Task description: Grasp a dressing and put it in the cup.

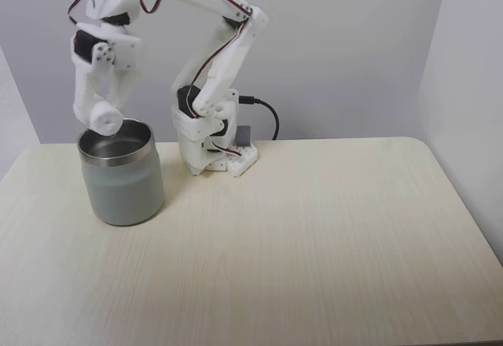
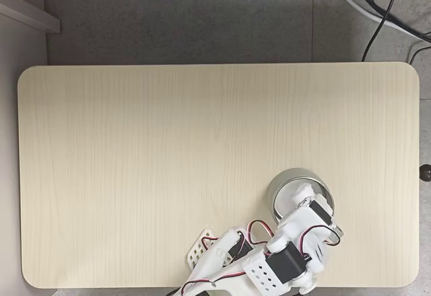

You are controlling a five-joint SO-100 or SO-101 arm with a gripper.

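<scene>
Dressing [image 1: 104, 115] is sitting clamped in the tool [image 1: 102, 118] in a fixed view, hanging just above the shiny rim of the cup [image 1: 122, 174], which is standing at the left of the desk [image 1: 314, 236]. In another fixed view, from above, the arm is covering part of the cup [image 2: 286, 183], and the tool [image 2: 301, 193] is reaching over its opening.

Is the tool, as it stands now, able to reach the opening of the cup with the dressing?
Probably yes: the tool holds the dressing just above the cup, and nothing covers its open rim.
</scene>
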